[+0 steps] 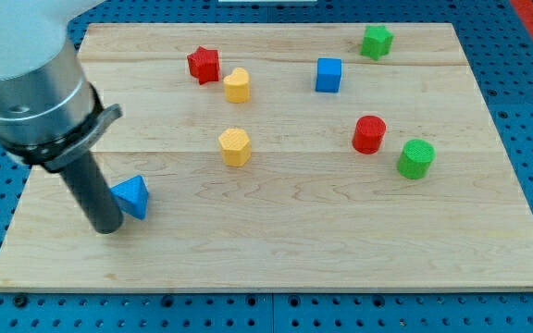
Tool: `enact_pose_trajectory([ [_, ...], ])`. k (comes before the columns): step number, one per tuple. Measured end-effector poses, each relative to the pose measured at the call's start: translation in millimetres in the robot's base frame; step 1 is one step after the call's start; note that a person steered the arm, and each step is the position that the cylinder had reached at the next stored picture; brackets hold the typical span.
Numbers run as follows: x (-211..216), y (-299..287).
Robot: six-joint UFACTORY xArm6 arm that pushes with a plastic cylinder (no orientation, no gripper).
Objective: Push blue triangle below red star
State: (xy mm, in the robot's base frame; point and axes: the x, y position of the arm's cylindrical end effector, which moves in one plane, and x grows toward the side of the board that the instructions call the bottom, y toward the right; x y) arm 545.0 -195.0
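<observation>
Blue triangle (131, 196) lies near the wooden board's (276, 250) lower left, touching my tip (106, 228) on its right side; I run a bare rod, so nothing is held. Red star (204, 65) sits well apart toward the view's top, a yellow heart (237, 85) just beside it. Between them stands a yellow hexagonal block (234, 146).

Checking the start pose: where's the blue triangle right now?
The blue triangle sits near the board's lower left in the camera view, touching my tip on its left, well below the red star.

High oblique view over whole board (340, 240)
</observation>
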Motion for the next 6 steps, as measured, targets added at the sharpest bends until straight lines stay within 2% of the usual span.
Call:
enact_pose_trajectory([
  [1, -12, -17],
  [6, -43, 60],
])
